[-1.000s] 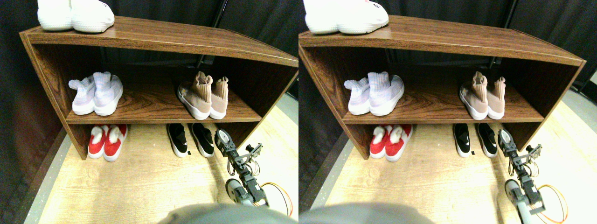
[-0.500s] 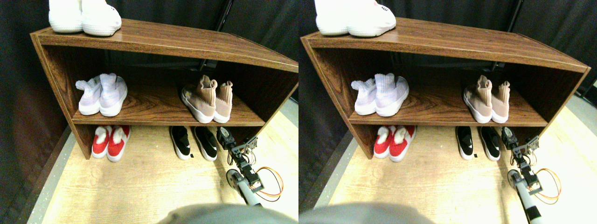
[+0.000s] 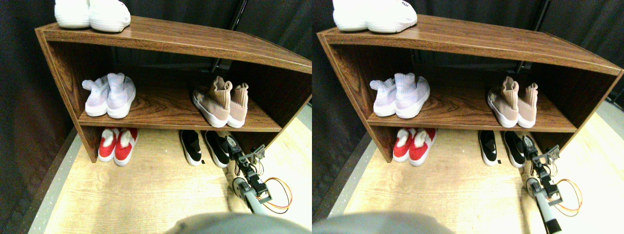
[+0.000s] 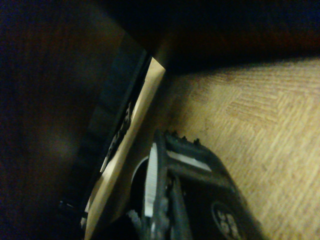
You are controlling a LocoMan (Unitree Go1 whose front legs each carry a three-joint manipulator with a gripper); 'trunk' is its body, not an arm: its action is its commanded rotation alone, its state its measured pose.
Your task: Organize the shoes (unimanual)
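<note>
Shoes fill a dark wooden shoe rack (image 3: 170, 41), the largest thing in the stereo pair view, which stands on a pale wood-grain floor (image 3: 146, 195) against a dark backdrop. On the rack's top board, at the far left, sits a pair of white shoes (image 3: 92, 14), partly cut off by the picture's edge. On the middle shelf a pair of pale lilac-white sock sneakers (image 3: 108, 93) stands at the left, heels toward the camera, and well apart from it, at the right, stands a pair of tan sock sneakers (image 3: 222, 102) with white soles, the left one of the two angled outward. Under the shelf, on the floor, a pair of red shoes with white lining (image 3: 117, 145) sits at the left and a pair of black slip-ons (image 3: 204, 147) with white marks sits toward the right, toes pointing out toward the camera. The right manipulator reaches in from the lower right, orange wires looping at its base, and its gripper (image 3: 233, 146) sits low by the floor just beside the right black slip-on, at that shoe's outer side, close to or touching it; which of the two I cannot tell. Whether the gripper is open or closed does not show in either view. The wrist view is dim: it shows the dark jaw frame (image 4: 187, 200) over the wood-grain floor, with the rack's dark wood and a pale strip running alongside.
</note>
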